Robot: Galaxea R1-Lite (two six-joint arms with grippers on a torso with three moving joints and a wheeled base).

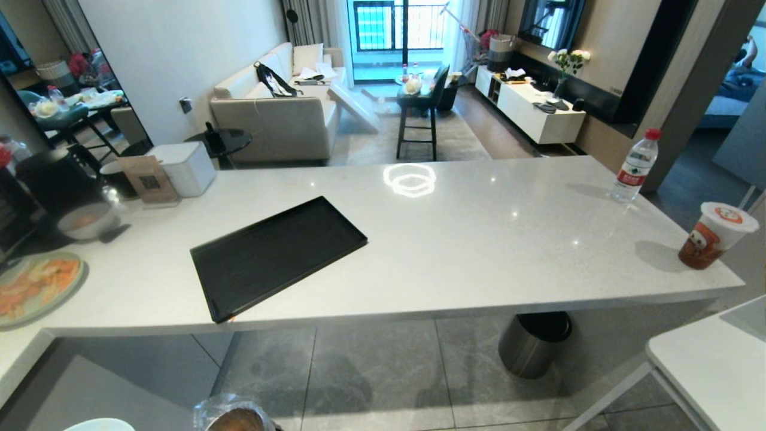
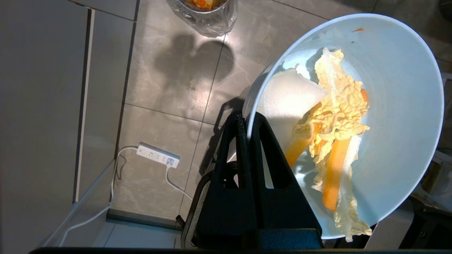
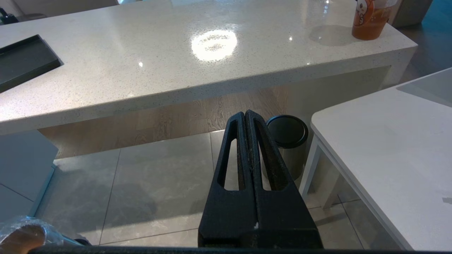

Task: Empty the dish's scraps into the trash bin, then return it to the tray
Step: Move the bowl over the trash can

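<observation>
My left gripper (image 2: 247, 121) is shut on the rim of the pale-blue dish (image 2: 399, 106), which it holds above the tiled floor. The scraps (image 2: 335, 120), yellow leafy pieces, a white piece and orange strips, lie inside the dish. The trash bin (image 2: 204, 10), shiny metal with a clear bag, stands on the floor apart from the dish and holds some orange bits. In the head view only the dish's edge (image 1: 99, 425) and the trash bin (image 1: 233, 416) show at the bottom. The black tray (image 1: 278, 257) lies bare on the white counter. My right gripper (image 3: 245, 114) hangs shut and empty.
A dark-grey cylinder bin (image 1: 532, 344) stands under the counter edge. On the counter are a water bottle (image 1: 635, 166), a paper cup (image 1: 715, 234), a pale-green plate (image 1: 36, 287) and a greyish bowl (image 1: 87, 221). A power strip (image 2: 158, 154) lies on the floor. A white table (image 1: 712, 365) stands at right.
</observation>
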